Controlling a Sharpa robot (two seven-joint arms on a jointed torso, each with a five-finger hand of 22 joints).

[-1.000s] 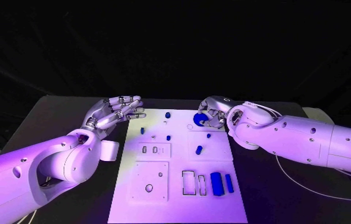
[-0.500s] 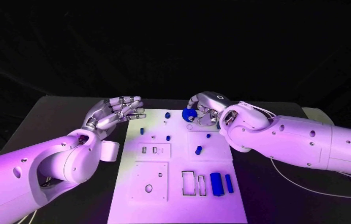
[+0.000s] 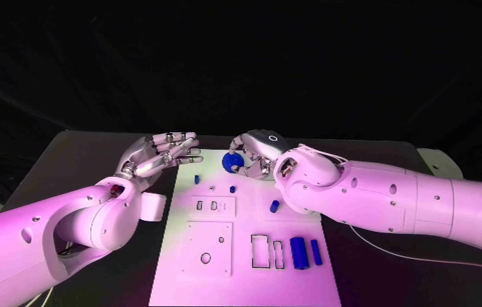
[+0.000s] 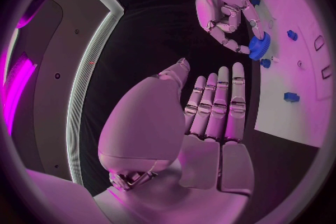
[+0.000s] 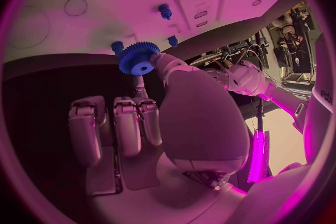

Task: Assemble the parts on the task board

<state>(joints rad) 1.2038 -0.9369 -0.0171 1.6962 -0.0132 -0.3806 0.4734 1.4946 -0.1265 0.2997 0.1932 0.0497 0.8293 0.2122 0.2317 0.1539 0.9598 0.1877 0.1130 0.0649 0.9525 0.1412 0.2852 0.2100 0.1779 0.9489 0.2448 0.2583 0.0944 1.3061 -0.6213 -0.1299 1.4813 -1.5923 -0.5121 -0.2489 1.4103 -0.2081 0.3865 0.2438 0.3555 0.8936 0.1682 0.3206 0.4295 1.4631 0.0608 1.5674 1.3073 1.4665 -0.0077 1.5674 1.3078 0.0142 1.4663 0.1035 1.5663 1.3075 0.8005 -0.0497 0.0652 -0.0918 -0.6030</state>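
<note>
The table [image 3: 90,154] carries the white board [image 3: 251,279] in the lower middle of the frame. The right hand [image 3: 256,155], at centre, pinches a blue gear [image 3: 233,161] between thumb and finger above the board's top edge. The left hand [image 3: 161,154], at left, is empty, fingers spread. The grip looks thin: the gear could tilt, slip, or miss its peg [image 3: 197,179] if lowered off-axis.

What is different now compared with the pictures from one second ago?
The right hand, holding the blue gear in its fingers, carried it leftward over the far end of the task board, toward the left hand. The left hand stayed open beside the board, and the parts lying on the board kept their places.
</note>
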